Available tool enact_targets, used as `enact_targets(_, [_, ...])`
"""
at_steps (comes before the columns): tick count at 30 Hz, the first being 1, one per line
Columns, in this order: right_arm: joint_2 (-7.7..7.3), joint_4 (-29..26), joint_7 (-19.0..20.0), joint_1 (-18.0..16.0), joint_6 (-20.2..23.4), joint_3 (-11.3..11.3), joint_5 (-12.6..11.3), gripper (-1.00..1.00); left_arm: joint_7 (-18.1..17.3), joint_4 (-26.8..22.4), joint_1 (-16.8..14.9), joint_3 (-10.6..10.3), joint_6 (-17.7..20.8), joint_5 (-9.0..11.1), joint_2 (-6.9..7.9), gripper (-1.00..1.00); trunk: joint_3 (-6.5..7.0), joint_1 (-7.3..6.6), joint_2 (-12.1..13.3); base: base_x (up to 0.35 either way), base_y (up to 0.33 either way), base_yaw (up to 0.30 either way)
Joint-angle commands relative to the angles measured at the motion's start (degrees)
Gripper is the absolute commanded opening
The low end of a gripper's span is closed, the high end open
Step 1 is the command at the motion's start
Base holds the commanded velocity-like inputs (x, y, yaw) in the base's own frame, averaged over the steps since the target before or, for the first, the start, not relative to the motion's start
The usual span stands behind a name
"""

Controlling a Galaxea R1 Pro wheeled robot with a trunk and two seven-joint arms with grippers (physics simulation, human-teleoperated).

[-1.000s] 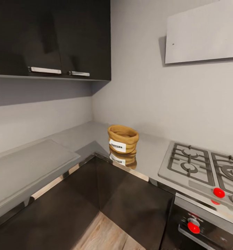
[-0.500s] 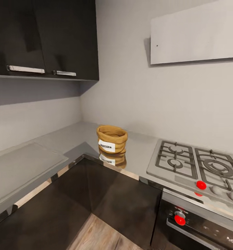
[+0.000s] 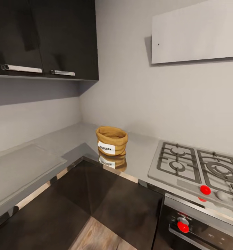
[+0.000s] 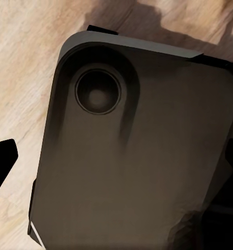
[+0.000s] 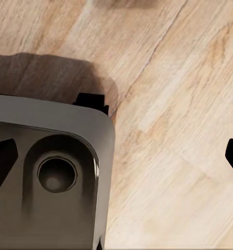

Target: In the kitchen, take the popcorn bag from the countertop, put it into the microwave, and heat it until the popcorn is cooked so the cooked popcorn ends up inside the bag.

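The popcorn bag [image 3: 111, 140], a small orange-brown sack with a rolled rim and a white label, stands upright on the light-grey countertop [image 3: 60, 142] near its inner corner, mirrored in the shiny surface. Its inside is hidden, so no popcorn shows. The microwave is out of view. In the left wrist view, my left gripper [image 4: 116, 166] hangs over the robot's dark base [image 4: 137, 156] and the wood floor, one dark fingertip [image 4: 1, 161] at each side edge of the picture. In the right wrist view, my right gripper [image 5: 116, 161] is open, fingertips [image 5: 1, 161] far apart, nothing between them.
A gas hob [image 3: 196, 166] with grates lies right of the bag, above a dark oven with red knobs [image 3: 182, 226]. Dark wall cabinets [image 3: 43, 38] hang at upper left, a pale hood panel [image 3: 196, 31] at upper right. Dark base cabinets [image 3: 106, 198] form an inner corner over wood floor [image 3: 99, 236].
The whole head view has shifted, so the camera moved: bag and hob now sit further left in the picture than one second ago. The things themselves have not moved.
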Motion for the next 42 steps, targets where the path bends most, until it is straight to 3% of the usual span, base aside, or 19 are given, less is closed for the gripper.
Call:
enact_targets(1, [-0.02,0.2,0.1,-0.1,-0.4,0.2,0.3,1.00,-0.1,-0.1,0.0,0.2,-0.1,0.3,-0.02,1.00,-0.05,0.00,0.0,0.004,0.000,0.000])
enact_targets(12, [-0.02,0.2,0.1,-0.1,-0.7,0.2,0.3,1.00,0.4,-0.1,0.0,0.2,-0.2,0.3,-0.10,1.00,-0.05,0.00,0.0,0.000,0.000,0.000])
enact_targets(42, [-0.15,0.2,0.1,-0.1,-0.6,0.2,0.4,1.00,0.4,0.0,0.0,0.2,0.2,0.5,-0.14,1.00,5.33,-6.59,12.0,0.000,0.000,0.000])
